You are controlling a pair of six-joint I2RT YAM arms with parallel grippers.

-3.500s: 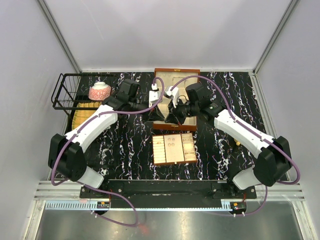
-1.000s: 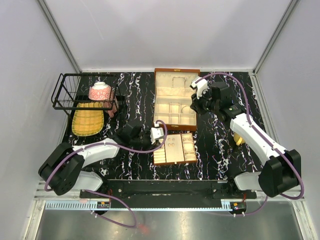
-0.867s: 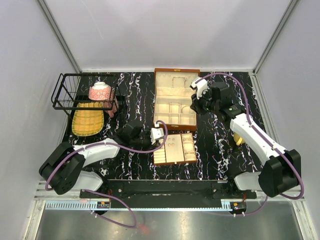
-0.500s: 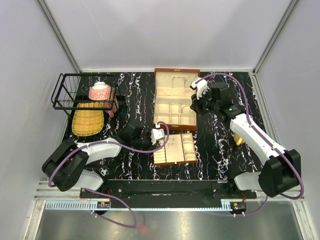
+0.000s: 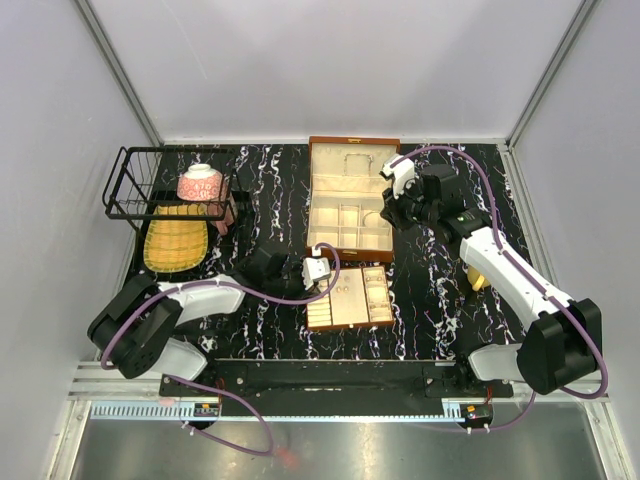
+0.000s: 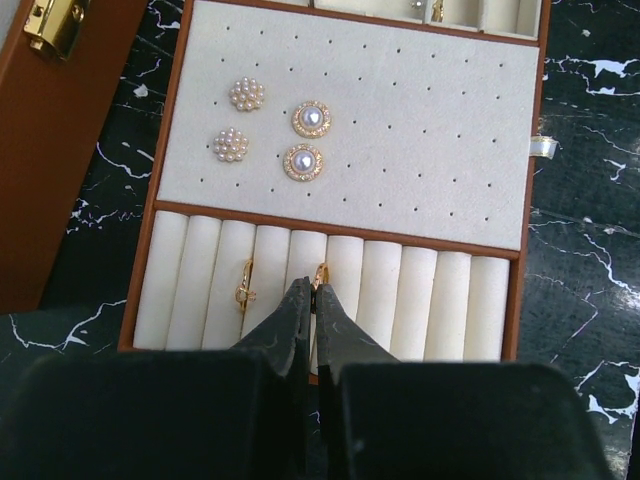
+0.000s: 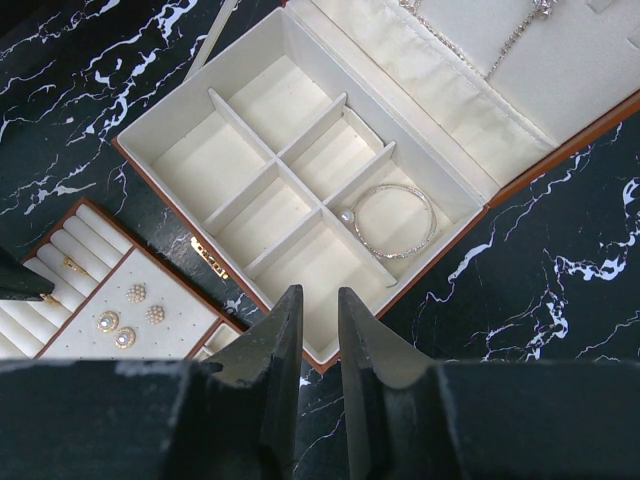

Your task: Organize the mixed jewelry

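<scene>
A small brown tray (image 5: 375, 297) lies on the black marble in front of the open brown jewelry box (image 5: 350, 146). My left gripper (image 6: 312, 287) is over the tray's ring rolls (image 6: 450, 305), shut on a thin gold ring (image 6: 321, 272) that sits in a slot; it also shows in the top view (image 5: 318, 283). A second gold ring (image 6: 245, 285) sits two slots to the left. Several pearl earrings (image 6: 303, 162) are pinned on the tray's pad. My right gripper (image 7: 320, 300) hovers slightly open and empty over the box's near corner. A pale bangle (image 7: 393, 220) lies in a box compartment.
A fine chain (image 7: 510, 35) lies in the box lid. A black wire basket (image 5: 135, 185) with a pink bowl (image 5: 200, 183) stands at the back left, above a yellow woven mat (image 5: 175, 242). A yellow object (image 5: 478, 280) sits beside my right arm.
Since 3.5 s ago both grippers left the box: the left came down to the tray, the right drew back to the box's right side. In the last second only the left elbow shifted.
</scene>
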